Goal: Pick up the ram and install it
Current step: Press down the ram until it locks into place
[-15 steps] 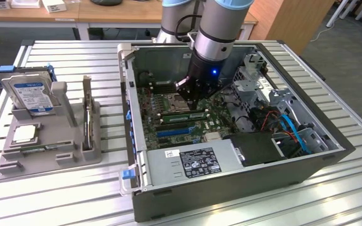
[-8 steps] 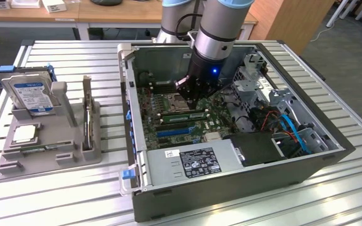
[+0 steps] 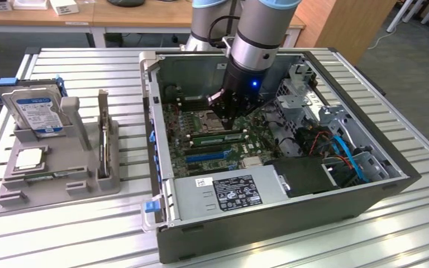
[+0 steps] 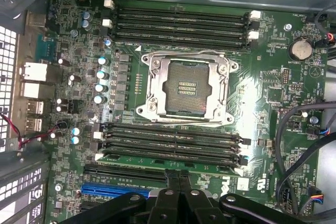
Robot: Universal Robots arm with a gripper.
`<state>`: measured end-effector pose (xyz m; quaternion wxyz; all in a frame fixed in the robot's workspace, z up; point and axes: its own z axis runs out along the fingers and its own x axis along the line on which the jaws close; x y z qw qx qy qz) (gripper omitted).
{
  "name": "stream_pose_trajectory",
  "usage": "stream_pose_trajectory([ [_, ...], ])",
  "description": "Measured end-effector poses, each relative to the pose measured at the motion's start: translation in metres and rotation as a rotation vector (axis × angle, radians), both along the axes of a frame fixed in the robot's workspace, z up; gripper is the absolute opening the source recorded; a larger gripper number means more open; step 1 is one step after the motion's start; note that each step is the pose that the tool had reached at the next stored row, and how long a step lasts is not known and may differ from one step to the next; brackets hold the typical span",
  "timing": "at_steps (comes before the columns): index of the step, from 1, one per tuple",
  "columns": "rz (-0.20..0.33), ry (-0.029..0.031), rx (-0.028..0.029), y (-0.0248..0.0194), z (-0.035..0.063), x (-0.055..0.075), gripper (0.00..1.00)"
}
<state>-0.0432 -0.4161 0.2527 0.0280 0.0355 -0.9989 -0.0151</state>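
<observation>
The slatted metal surface [image 3: 65, 223] carries an open computer case [image 3: 274, 223] lying on its side. The robot arm [image 3: 256, 50] reaches down into the case from above. The green motherboard [image 4: 273, 87] lines the case floor, with an empty processor socket [image 4: 186, 85] between two banks of long memory slots [image 4: 173, 142].

Outside the case, off its side at the exterior view's left, sits a grey holder [image 3: 51, 187]. It carries the blue-labelled hard drive [image 3: 37, 111], upright at its far end, and a square silver processor [image 3: 29, 159] lying flat. The ram [image 3: 103, 139] stands on its long edge in the long low holder slot by the processor, well apart from the arm.

The pincer [image 3: 227, 118] [image 4: 178, 176] hangs inside the case just above the motherboard, near the slot bank. Its fingers are pressed together with nothing between them.
</observation>
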Motion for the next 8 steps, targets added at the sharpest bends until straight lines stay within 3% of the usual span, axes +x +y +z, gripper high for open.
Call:
stream_pose_trajectory([
  [2,0.000,0.0001,-0.0027,0.0006,0.0009,0.0001,0.11],
  [8,0.000,-0.0002,-0.0029,0.0008,0.0010,0.0000,0.11],
])
